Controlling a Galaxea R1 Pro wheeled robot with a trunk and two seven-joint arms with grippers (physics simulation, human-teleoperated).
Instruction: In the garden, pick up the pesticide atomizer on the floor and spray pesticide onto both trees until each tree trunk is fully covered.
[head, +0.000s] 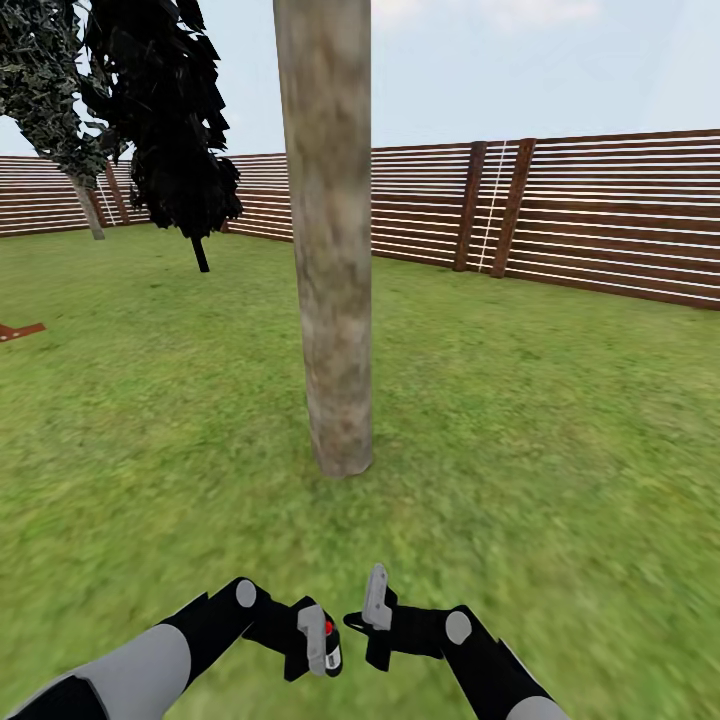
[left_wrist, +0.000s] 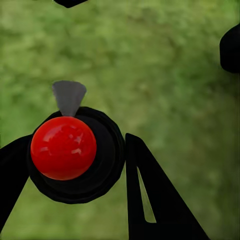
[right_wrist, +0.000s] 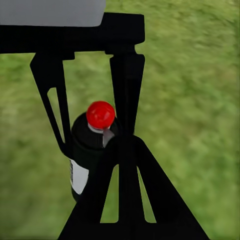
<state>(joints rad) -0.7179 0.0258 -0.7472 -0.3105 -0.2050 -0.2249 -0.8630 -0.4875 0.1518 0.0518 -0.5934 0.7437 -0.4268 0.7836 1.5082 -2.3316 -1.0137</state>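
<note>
The pesticide atomizer (left_wrist: 65, 150), a black bottle with a red ball cap and a grey nozzle, sits between the fingers of my left gripper (left_wrist: 72, 156), which is shut on it. In the head view the atomizer (head: 330, 648) and left gripper (head: 318, 640) hang low over the grass, a short way in front of the nearest tree trunk (head: 335, 260). My right gripper (head: 374, 600) is shut and empty, just to the right of the bottle. The right wrist view looks past the right gripper (right_wrist: 125, 142) at the atomizer (right_wrist: 87, 150). A second tree (head: 88, 205) stands far left by the fence.
A near-black conifer (head: 165, 130) rises behind and left of the near trunk. The brown slat fence (head: 600, 230) closes the lawn at the back and right. A small brown piece (head: 20, 330) lies at the left edge. Grass (head: 560, 430) spreads around the trunk.
</note>
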